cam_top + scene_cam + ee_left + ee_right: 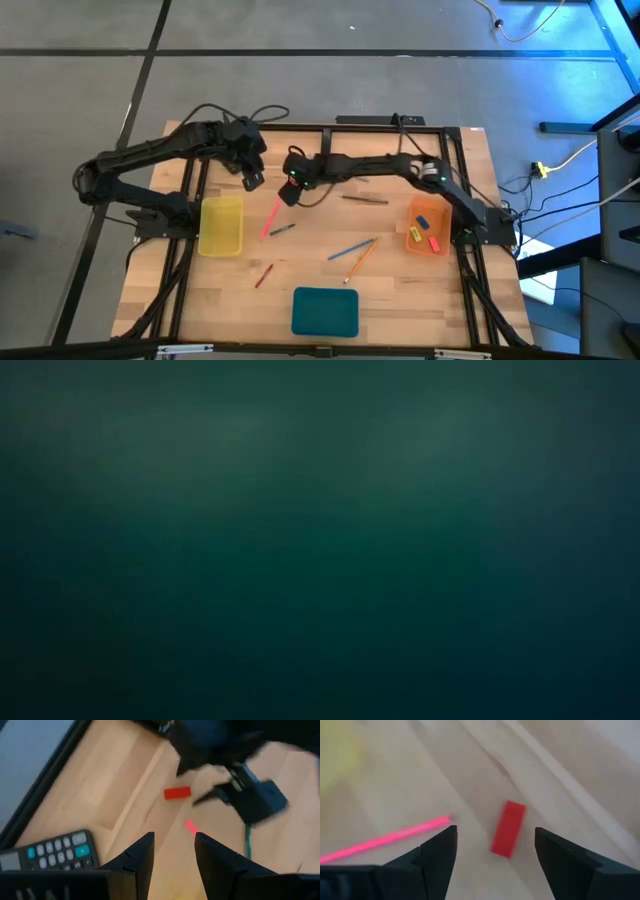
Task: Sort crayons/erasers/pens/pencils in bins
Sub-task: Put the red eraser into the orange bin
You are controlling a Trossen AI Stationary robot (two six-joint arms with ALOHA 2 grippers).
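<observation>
Right gripper (495, 855) fingers fill the near edge of its wrist view, spread wide, nothing between them. Just ahead, in line with the gap, lies a red eraser (508, 828) flat on the table (400, 290). That spread and aim look like a setup to drop over the eraser, not yet touching it. A pink pen (390, 839) lies beside it, tip near the eraser, so closing carelessly could catch the pen too.

From above, the right gripper (291, 187) reaches far across to the middle-left of the table. The left gripper (252, 178) hangs near it, fingers parted and empty; its wrist view shows a calculator (47, 852) close by and the same eraser (177, 793) farther off. The left arm probably waits so the two don't collide.

Orange bin (428, 228) sits on the right side and already holds small blocks, blue, red and yellow, so that looks like the eraser bin, a long carry back for the right arm. Yellow bin (221, 226) on the left looks empty. Teal bin (325, 311) at the near edge, contents not visible.

Still loose: a blue pen (350, 249) crossing an orange pencil (362, 258) mid-table, a dark pencil (364, 199) farther back, a short crayon (263, 275) near the yellow bin. The low view shows nothing usable. Sorting is early.
</observation>
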